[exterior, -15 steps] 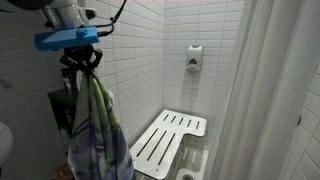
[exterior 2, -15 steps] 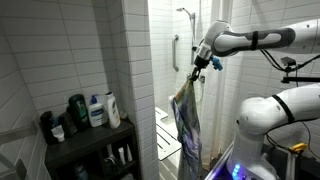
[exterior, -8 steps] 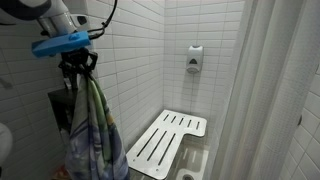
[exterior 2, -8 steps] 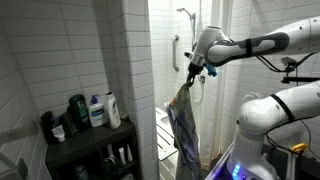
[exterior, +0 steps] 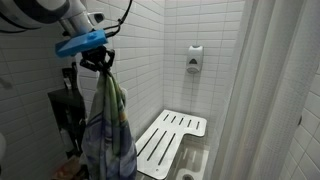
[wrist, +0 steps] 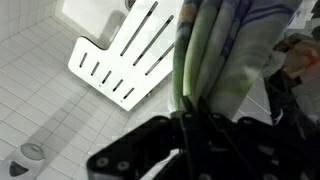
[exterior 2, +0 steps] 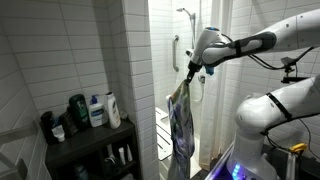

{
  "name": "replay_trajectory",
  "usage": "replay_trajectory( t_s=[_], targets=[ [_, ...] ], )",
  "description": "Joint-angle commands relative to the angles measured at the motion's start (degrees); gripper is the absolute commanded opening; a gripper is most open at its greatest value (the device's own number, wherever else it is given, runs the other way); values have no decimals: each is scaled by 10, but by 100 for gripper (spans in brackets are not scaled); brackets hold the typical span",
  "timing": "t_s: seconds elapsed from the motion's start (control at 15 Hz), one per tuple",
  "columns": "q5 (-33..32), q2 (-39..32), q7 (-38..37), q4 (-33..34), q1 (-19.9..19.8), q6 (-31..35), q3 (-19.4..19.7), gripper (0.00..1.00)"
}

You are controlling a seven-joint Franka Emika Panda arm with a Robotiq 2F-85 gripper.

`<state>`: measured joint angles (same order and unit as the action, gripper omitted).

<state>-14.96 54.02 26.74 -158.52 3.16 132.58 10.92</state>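
A long patterned cloth [exterior: 108,130] in green, blue and purple hangs from my gripper [exterior: 99,66], which is shut on its top edge. In an exterior view the same cloth [exterior 2: 180,125] dangles beside the white tiled wall corner, below the gripper [exterior 2: 189,70]. The wrist view shows the cloth [wrist: 225,50] bunched into green and white folds, pinched between the dark fingers [wrist: 205,130]. Its lower end hangs free above the shower floor.
A white slatted fold-down shower seat [exterior: 165,140] juts from the tiled wall, seen also in the wrist view [wrist: 125,55]. A soap dispenser [exterior: 193,58] is on the far wall. A dark shelf [exterior 2: 85,135] holds several bottles. A shower curtain [exterior: 275,90] hangs alongside.
The gripper and the hanging cloth have moved sideways, toward the shower seat in one exterior view and closer to the wall corner in the other. The grip stays shut.
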Motion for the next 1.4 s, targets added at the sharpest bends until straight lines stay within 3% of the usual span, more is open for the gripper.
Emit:
replay_trajectory(
  t_s=[0.0, 0.27, 0.73, 1.33],
  targets=[
    [-15, -67, 16, 49, -15, 54, 15, 2],
    [-14, -145, 27, 109, -23, 93, 28, 2],
    [11, -258, 50, 223, -13, 96, 35, 2],
    [56, -343, 75, 231, -23, 120, 42, 2]
  ],
)
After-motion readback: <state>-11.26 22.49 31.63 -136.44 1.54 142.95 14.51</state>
